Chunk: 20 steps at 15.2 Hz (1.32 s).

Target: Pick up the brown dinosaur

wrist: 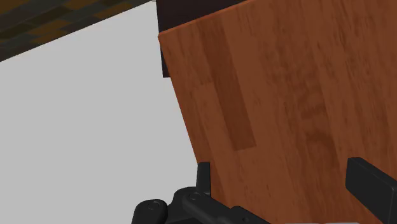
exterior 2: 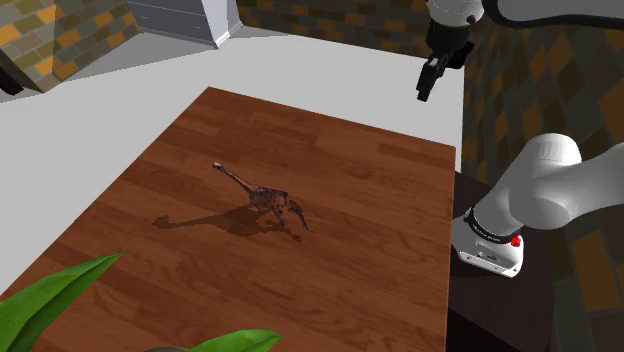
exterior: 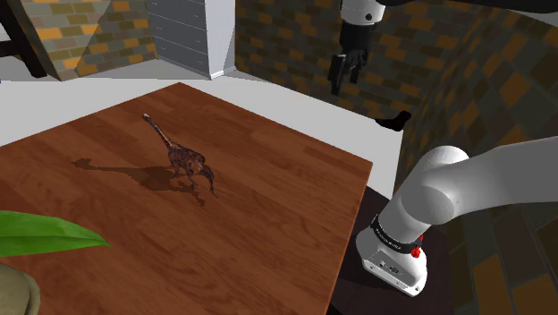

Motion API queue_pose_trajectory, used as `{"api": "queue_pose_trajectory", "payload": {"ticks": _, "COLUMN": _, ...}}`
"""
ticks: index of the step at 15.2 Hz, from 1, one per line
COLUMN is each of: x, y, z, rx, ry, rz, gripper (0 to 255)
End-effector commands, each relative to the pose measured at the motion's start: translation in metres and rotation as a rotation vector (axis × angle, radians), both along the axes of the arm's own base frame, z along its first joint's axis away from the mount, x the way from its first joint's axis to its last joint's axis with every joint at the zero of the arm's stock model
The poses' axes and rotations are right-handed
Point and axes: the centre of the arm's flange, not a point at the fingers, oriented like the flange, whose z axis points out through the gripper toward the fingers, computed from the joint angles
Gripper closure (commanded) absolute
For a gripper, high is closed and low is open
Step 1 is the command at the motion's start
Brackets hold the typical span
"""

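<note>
Hovering high above an edge of the reddish-brown wooden table (exterior: 268, 210), the all-black two-finger gripper (exterior: 346, 79) hangs spread and empty. The small brown long-tailed dinosaur figure (exterior: 186, 161) stands mid-table, well apart. The step in hand looks like the approach; next, it must travel over the dinosaur and descend around its body.

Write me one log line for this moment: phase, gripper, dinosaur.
phase: pre-grasp | gripper: open, empty, high over table edge | dinosaur: standing mid-table, untouched
</note>
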Motion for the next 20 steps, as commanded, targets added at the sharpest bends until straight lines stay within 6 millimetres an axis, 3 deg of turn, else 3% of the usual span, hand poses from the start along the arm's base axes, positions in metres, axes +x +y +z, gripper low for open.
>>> {"api": "queue_pose_trajectory", "payload": {"ticks": 1, "x": 0.0, "y": 0.0, "z": 0.0, "rx": 0.0, "ry": 0.0, "rz": 0.0, "gripper": 0}}
{"api": "queue_pose_trajectory", "payload": {"ticks": 20, "x": 0.128, "y": 0.176, "z": -0.094, "rx": 0.074, "ry": -0.055, "rz": -0.016, "gripper": 0}}
